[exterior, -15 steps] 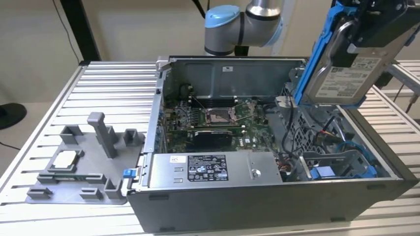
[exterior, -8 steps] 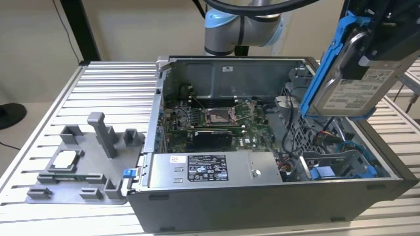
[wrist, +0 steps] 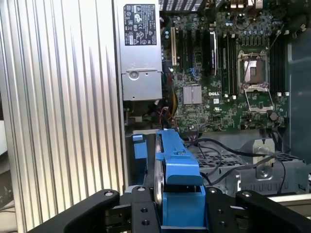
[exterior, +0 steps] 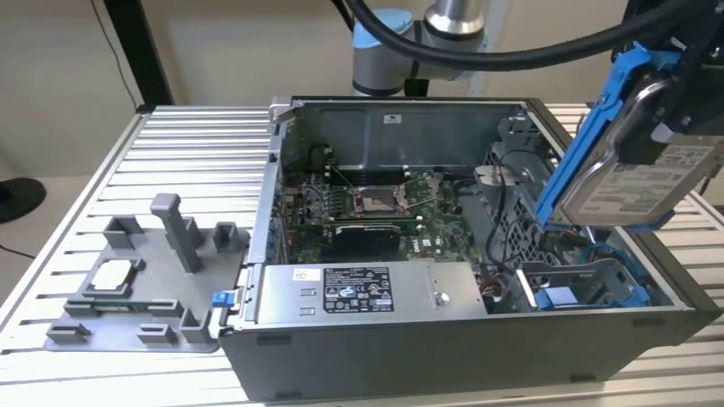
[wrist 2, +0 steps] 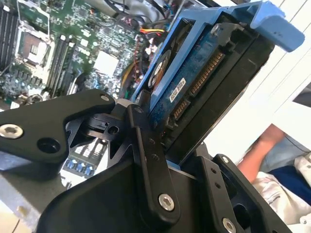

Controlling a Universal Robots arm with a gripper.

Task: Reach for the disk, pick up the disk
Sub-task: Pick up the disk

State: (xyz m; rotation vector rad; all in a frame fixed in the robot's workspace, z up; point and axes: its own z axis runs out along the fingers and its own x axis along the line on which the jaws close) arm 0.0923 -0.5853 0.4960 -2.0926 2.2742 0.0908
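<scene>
My gripper [wrist: 182,206] is matt black metal; the disk [exterior: 639,182] shows brushed silver metal, a paper label and glossy blue plastic rails; the table [exterior: 68,220] is ribbed aluminium.

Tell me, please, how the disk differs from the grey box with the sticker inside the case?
The disk is held aloft, tilted, in the gripper; the grey box lies flat inside the computer case. The disk has blue rails; the box has none. The box is larger. Both are metal with printed labels.
</scene>
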